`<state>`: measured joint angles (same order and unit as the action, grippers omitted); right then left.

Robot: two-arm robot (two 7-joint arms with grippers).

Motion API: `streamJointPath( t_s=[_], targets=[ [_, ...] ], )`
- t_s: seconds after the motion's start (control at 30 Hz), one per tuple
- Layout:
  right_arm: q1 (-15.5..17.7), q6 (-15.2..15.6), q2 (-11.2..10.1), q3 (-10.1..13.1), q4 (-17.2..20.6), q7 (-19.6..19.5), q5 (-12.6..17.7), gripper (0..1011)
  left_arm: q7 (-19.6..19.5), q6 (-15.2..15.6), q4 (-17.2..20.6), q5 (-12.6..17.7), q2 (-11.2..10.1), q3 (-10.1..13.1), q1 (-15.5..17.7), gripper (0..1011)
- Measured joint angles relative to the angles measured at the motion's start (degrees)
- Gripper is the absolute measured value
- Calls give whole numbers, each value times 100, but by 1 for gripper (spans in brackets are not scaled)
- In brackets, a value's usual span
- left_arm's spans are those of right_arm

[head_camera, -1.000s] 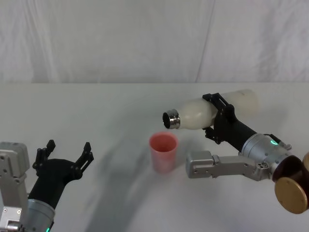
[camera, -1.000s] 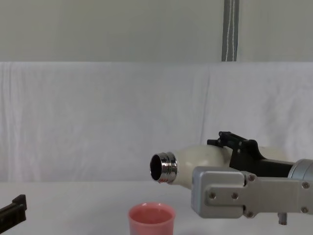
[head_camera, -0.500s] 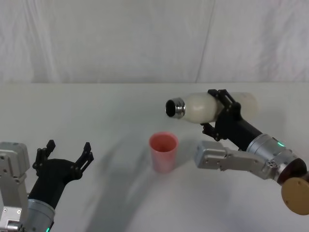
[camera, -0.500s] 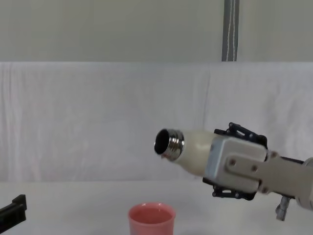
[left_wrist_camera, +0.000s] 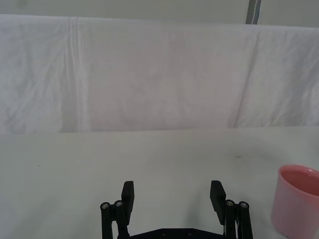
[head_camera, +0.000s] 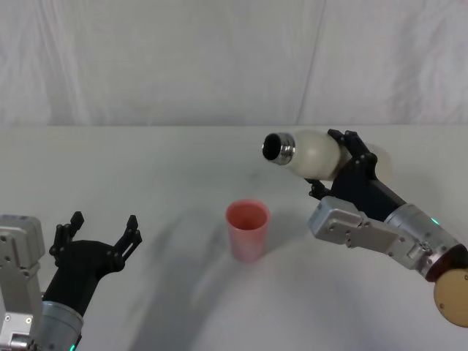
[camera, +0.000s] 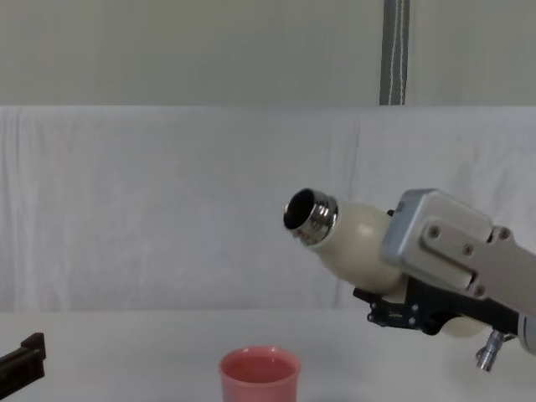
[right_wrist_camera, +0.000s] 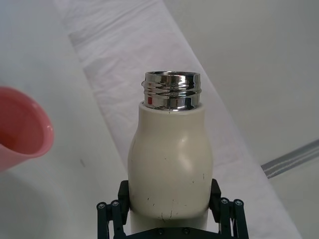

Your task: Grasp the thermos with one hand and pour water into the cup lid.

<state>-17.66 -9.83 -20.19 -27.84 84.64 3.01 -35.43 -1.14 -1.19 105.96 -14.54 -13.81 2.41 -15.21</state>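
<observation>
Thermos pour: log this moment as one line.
right gripper: shut on thermos, mouth tilted up | cup: upright on table | left gripper: open, idle

A staged robot test bench: white cloth-draped table (head_camera: pixel 161 168) against a white sheet backdrop (head_camera: pixel 183 58).

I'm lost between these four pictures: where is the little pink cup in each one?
Head view: pink cup standing at table centre.
Chest view: bottom edge, centre.
Left wrist view: far edge, cut off.
Right wrist view: side edge, part of rim.
Shared landmark: the thermos, held in the right gripper.
</observation>
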Motion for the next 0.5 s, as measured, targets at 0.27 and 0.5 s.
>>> streamJointPath(
  t_s=[0.27,0.5],
  targets=[
    [114,-156,128,214,-35,-58,324,951,0,0,0,0,0,0,0,1001],
    [265,-270,265,440,-60,-94,650,951,0,0,0,0,0,0,0,1001]
  ],
)
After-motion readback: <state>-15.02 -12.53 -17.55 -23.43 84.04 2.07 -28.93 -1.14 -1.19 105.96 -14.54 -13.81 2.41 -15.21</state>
